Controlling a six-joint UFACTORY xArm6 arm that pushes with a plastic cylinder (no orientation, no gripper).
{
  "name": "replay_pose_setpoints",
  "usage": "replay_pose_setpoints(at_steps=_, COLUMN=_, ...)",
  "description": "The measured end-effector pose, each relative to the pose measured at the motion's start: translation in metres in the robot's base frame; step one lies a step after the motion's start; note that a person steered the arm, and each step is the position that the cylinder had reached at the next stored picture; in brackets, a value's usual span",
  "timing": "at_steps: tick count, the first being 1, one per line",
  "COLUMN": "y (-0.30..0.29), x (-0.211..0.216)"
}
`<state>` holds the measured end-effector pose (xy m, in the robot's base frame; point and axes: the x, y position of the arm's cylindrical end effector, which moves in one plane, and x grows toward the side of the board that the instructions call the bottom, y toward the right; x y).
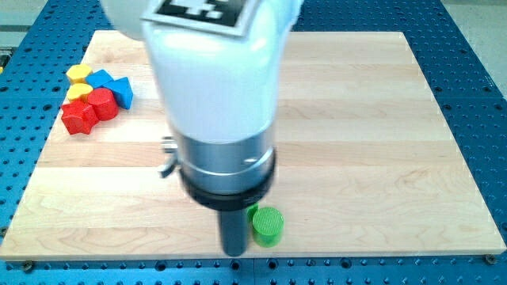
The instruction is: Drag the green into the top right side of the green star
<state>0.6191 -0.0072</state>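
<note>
Tip (234, 252) near green cylinder (267, 226) at its left | no fingers fitted | green star partly seen | step: no contact yet | next: contact must be made.

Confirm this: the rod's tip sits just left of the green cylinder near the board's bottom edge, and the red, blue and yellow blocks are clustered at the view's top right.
One detail is wrong. The camera view shows the red, blue and yellow cluster at the view's top left, not top right. The rest holds: my tip sits just left of the green cylinder near the board's bottom edge.
</note>
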Motion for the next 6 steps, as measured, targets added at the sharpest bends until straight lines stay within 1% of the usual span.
replay_pose_setpoints(at_steps=1, y=0.059, x=-0.002)
replay_pose_setpoints(at_steps=2, y=0.083, x=0.000)
replay_pose_setpoints(at_steps=3, y=0.101, x=-0.036)
replay_pose_setpoints(at_steps=4, y=0.123, x=-0.027)
replay_pose_setpoints(at_steps=5, y=0.165, x=-0.070)
replay_pose_setpoints(at_steps=6, y=0.121, x=-0.066)
